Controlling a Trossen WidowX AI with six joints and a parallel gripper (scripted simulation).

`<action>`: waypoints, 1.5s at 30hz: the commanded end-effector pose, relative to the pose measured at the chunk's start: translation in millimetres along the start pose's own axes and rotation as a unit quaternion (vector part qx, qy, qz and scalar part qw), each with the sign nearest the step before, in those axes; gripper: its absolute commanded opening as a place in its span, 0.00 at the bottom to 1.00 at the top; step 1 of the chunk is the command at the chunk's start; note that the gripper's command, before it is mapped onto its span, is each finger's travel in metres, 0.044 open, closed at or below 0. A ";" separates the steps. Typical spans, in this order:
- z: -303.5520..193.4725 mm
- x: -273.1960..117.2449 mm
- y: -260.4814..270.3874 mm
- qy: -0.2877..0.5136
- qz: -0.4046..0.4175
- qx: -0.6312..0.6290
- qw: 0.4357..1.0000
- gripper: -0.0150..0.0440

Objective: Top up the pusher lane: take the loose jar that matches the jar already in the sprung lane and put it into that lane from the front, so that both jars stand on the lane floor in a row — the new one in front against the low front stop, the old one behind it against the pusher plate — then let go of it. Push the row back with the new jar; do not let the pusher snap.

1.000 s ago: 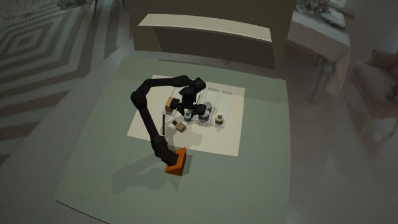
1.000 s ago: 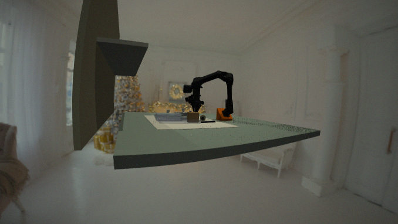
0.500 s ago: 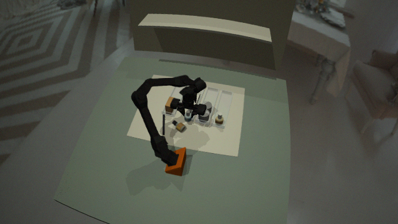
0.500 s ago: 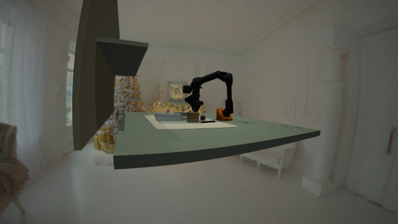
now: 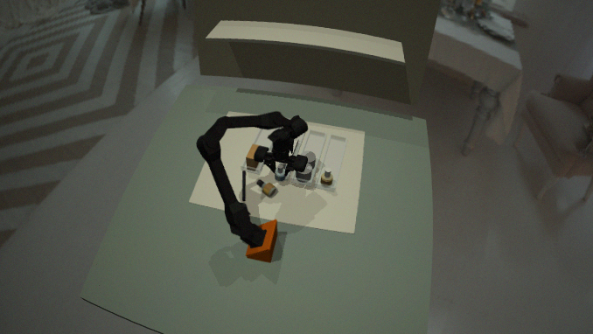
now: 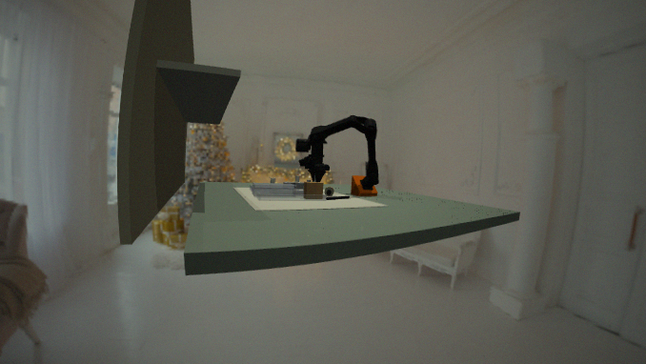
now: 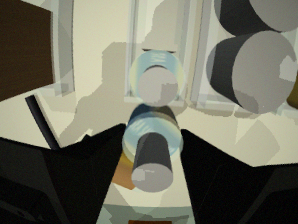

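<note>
The gripper point(image 7: 152, 163) is clamped at about mid-opening on the loose blue jar point(image 7: 154, 152), which it holds just in front of the lane's open end, beside the lane that holds two grey canisters point(image 7: 256, 43). The matching jar point(image 7: 156, 78) stands in the lane point(image 5: 280, 150) directly beyond the held one, the two nearly touching in the wrist view. Both seem upright, long axes vertical, lined up along the lane, so the push probably runs straight back.
</note>
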State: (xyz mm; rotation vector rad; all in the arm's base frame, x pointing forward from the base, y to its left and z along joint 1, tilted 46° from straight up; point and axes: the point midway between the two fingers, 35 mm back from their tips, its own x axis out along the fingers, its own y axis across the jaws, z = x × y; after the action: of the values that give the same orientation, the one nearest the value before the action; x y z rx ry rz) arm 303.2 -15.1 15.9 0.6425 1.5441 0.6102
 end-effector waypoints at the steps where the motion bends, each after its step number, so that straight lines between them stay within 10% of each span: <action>1: 8.3 -2.7 0.8 -0.009 -0.002 -0.006 1.000 0.25; 45: 26.5 -4.3 2.1 -0.010 -0.002 -0.006 1.000 0.25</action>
State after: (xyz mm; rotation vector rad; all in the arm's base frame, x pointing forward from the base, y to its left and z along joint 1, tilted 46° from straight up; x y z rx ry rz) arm 319.4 -15.3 15.1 0.6399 1.5543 0.6066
